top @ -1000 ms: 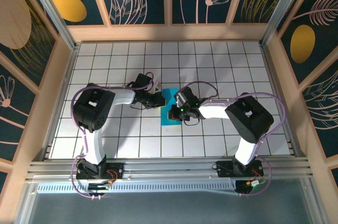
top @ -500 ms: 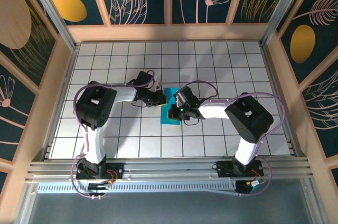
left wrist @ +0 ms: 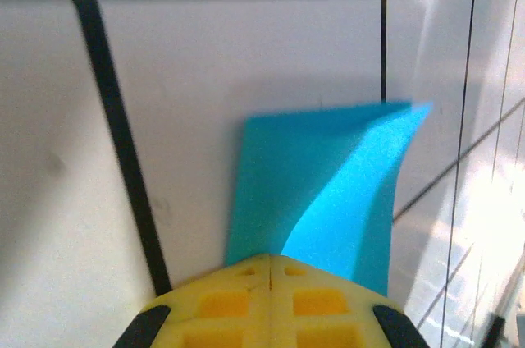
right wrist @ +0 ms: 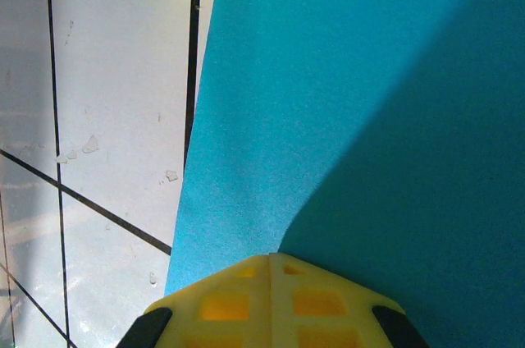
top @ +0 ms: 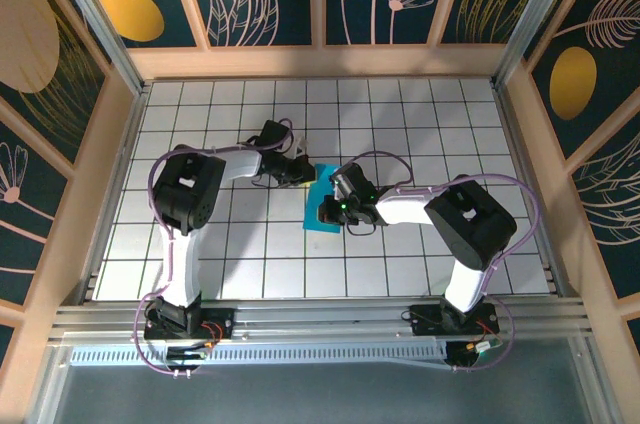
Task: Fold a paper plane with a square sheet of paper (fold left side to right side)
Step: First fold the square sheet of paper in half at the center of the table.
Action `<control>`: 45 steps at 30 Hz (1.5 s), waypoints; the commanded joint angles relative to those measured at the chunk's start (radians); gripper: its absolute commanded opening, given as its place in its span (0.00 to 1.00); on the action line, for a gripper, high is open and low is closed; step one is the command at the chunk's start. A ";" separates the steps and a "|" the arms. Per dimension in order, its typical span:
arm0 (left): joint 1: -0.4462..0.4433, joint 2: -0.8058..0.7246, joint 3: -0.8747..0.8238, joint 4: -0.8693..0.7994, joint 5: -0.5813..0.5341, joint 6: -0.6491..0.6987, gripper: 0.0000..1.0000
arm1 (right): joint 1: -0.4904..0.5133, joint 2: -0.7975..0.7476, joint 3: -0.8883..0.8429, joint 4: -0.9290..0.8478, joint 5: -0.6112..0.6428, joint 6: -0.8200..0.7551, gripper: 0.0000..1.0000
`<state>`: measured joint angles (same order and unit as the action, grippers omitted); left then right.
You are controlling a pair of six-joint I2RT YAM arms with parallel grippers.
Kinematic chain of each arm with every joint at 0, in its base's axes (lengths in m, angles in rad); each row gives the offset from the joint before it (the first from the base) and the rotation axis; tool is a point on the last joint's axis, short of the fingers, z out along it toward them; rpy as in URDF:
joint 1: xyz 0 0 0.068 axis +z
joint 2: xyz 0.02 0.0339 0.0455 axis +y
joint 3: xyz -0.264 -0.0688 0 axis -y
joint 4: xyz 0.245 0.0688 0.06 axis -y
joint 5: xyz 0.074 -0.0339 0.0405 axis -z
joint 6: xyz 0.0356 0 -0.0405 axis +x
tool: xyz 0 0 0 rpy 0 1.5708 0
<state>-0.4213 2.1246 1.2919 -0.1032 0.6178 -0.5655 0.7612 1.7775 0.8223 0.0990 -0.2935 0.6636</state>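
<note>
Two closed grippers are meeting at the square sheet of paper (top: 318, 216), which is lying near the middle of the white tiled table (top: 430, 124). The left gripper (left wrist: 271, 259) is sitting with its yellow fingers pressed together at the sheet's far left end, where one flap is curling up off the tiles. The right gripper (right wrist: 271, 258), jaws likewise together, is resting on the blue surface, its wrist hiding part of the sheet from above. Wooden rails (top: 320, 62) are fencing the table.
</note>
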 commanded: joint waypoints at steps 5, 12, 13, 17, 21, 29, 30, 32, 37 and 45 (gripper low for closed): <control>0.047 0.092 0.118 0.013 -0.151 0.027 0.00 | 0.006 0.066 -0.071 -0.246 0.062 -0.018 0.00; 0.055 0.132 0.173 0.003 -0.164 0.024 0.00 | 0.006 0.060 -0.073 -0.251 0.060 -0.025 0.00; 0.055 0.135 0.181 0.000 -0.164 0.024 0.00 | 0.006 0.061 -0.072 -0.253 0.060 -0.025 0.00; 0.058 0.109 0.176 -0.001 -0.173 0.033 0.00 | 0.003 0.052 -0.075 -0.251 0.060 -0.028 0.00; 0.057 0.011 0.086 0.031 -0.185 0.046 0.00 | 0.000 0.041 -0.072 -0.250 0.061 -0.059 0.00; 0.052 -0.194 -0.180 0.145 -0.037 0.009 0.00 | -0.012 0.045 -0.051 -0.271 0.070 -0.141 0.00; 0.048 -0.201 -0.199 0.154 -0.017 0.004 0.00 | -0.013 0.047 -0.048 -0.273 0.070 -0.143 0.00; 0.032 -0.206 -0.225 0.167 0.007 -0.005 0.00 | -0.013 0.053 -0.043 -0.275 0.068 -0.145 0.00; -0.014 -0.157 -0.199 0.175 0.027 -0.010 0.00 | -0.014 0.059 -0.039 -0.278 0.068 -0.144 0.00; -0.020 -0.071 -0.108 0.159 -0.023 -0.006 0.01 | -0.014 0.061 -0.040 -0.287 0.073 -0.138 0.00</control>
<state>-0.4469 2.0239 1.1435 0.0490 0.6102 -0.5701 0.7582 1.7756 0.8341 0.0681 -0.2924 0.5476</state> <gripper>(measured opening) 0.045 0.051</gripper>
